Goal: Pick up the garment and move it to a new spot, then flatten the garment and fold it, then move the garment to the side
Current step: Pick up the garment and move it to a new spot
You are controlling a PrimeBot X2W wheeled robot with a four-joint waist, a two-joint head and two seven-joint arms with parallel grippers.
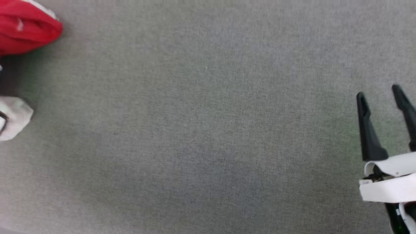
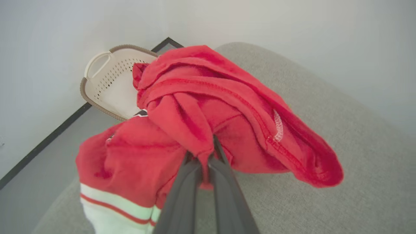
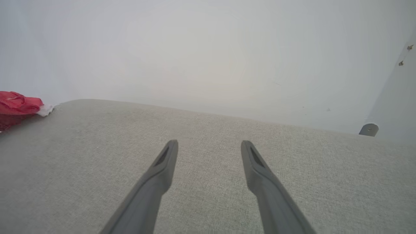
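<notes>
While you are looking down through the head view, the garment (image 1: 27, 29) is sitting bunched in the upper left corner of the frame on the grey padded surface (image 1: 208, 130). Your right gripper (image 1: 378, 91) is hovering at the lower right, fingers spread, nothing between them. A pale arm part (image 1: 14, 118) is showing at the left edge, below the red cloth.

Left wrist view: your left gripper (image 2: 204, 161) is pinching a fold of red fabric at centre frame, fingers pressed together on it. The rest is heaping around the tips, with the white striped sleeve (image 2: 113, 208) at lower left and a cream perforated basket (image 2: 104, 81) behind at upper left. Whether the heap is resting on the surface or hanging clear, you cannot tell.

Right wrist view: the right fingers are standing wide apart over bare grey fabric, with the garment well apart at the far left edge.

Judging by this, you are doing the pick-up step, with the grip made and the carry not yet done. The next move is calling for a lift that clears the cloth off the surface and a carry toward the open middle. The pinch is on one thin fold, so go gently.
</notes>
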